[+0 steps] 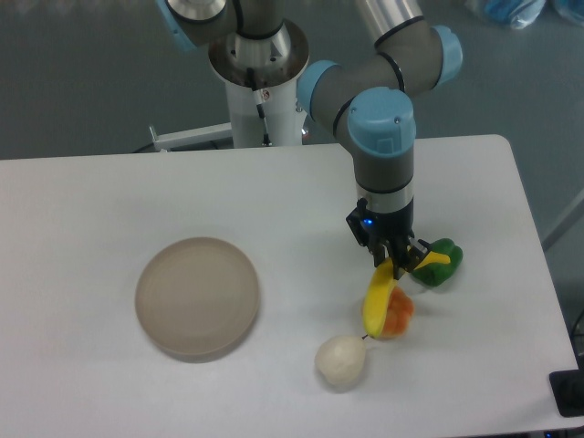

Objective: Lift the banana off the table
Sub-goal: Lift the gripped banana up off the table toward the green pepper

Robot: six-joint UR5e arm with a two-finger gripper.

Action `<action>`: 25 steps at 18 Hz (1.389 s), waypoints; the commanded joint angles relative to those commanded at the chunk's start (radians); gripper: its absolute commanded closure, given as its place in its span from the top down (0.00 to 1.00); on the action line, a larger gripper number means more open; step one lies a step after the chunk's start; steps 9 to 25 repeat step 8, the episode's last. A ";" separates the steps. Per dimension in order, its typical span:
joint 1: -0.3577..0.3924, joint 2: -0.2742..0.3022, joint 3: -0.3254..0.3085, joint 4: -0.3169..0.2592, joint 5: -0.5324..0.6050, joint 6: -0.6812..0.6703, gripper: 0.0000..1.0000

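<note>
While it hangs from the gripper (394,265), the banana (379,299) points steeply downward, its middle pinched between the two dark fingers and its lower end overlapping the orange lumpy fruit (397,316) from the camera's view. Whether the banana's tip touches that fruit cannot be told. The fingers are closed around the banana's middle, with a small yellow piece (436,259) sticking out to the right of them, over the green pepper (438,265). That pepper sits just beside the orange fruit, up and to its right. A whitish garlic-like object (340,360) lies near the orange fruit, down and to its left, and a thin dark line appears to join the two. Well apart from the orange fruit, far to its left, a round beige-grey plate (197,297) rests flat on the white table (91,210). Above the gripper the arm (383,151) rises with blue-capped joints toward its base (255,82) behind the table's far edge.
</note>
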State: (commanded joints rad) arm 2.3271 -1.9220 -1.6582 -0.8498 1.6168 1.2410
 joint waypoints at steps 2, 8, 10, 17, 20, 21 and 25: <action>0.000 -0.009 0.002 0.002 0.000 0.003 0.36; 0.005 -0.011 -0.002 0.006 0.002 0.012 0.36; 0.005 -0.011 -0.002 0.006 0.002 0.012 0.36; 0.005 -0.011 -0.002 0.006 0.002 0.012 0.36; 0.005 -0.011 -0.002 0.006 0.002 0.012 0.36; 0.005 -0.011 -0.002 0.006 0.002 0.012 0.36; 0.005 -0.011 -0.002 0.006 0.002 0.012 0.36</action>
